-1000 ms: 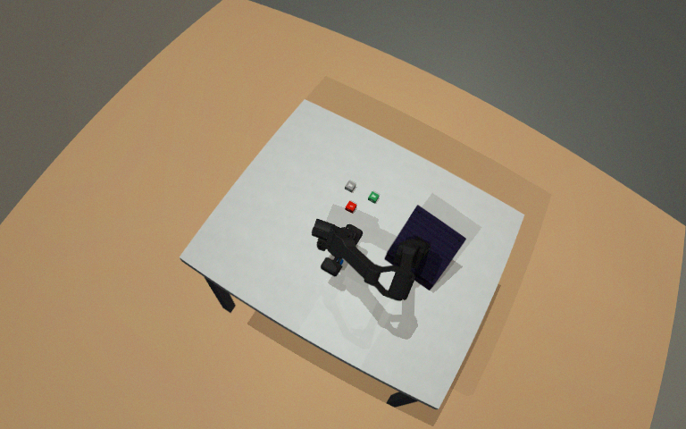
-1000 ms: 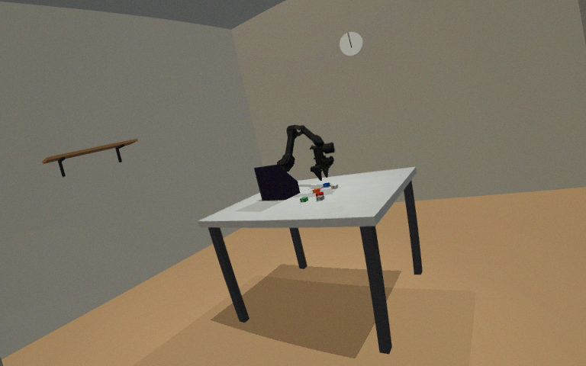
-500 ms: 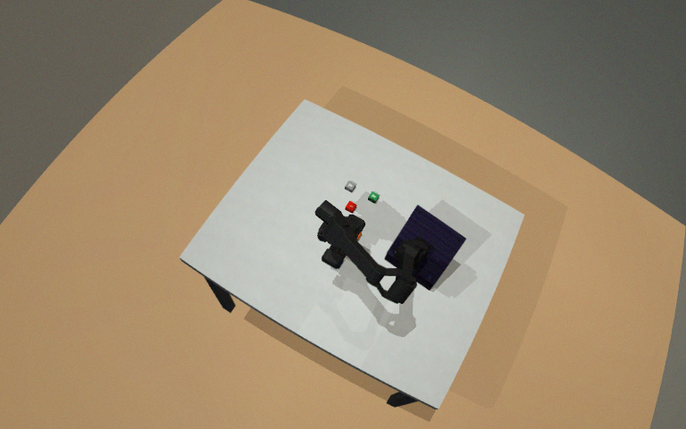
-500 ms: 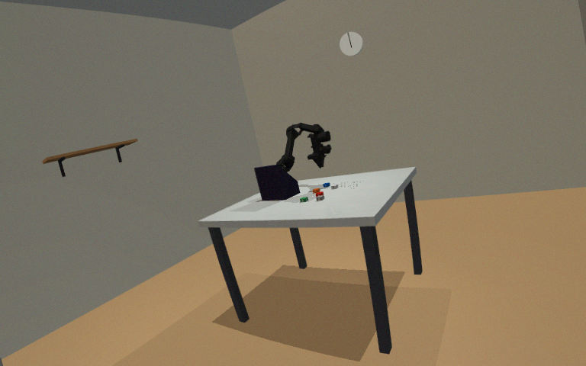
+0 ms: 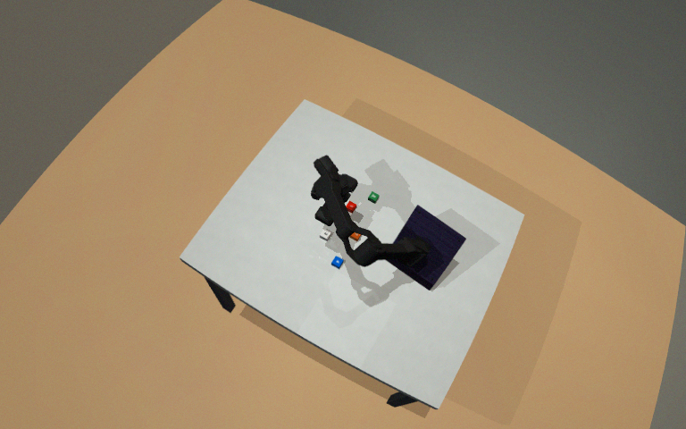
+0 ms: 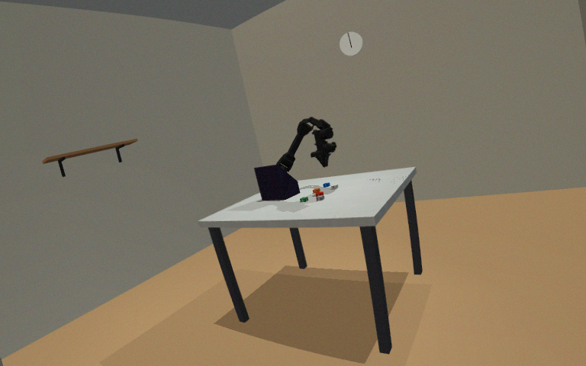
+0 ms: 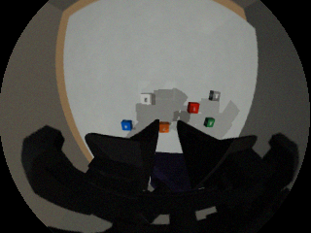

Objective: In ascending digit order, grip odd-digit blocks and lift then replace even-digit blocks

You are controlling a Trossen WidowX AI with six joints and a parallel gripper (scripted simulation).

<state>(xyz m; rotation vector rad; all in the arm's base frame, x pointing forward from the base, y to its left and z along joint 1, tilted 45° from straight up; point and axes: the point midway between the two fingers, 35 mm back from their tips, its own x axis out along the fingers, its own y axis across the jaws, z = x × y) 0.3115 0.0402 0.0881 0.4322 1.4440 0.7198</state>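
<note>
Six digit blocks rest on the pale surface, apart from one another and inward from its edges. In the top view, the blue block lies nearest the lower long edge; the green block lies toward the upper long edge. Between these edges are the white block, orange block, red block and grey block. The end effector, partly open and gripping nothing, hangs above them. The digits are too small to read.

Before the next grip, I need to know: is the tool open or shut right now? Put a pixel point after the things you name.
Partly open: its tool (image 7: 167,123) shows a gap between separated fingertips.
</note>
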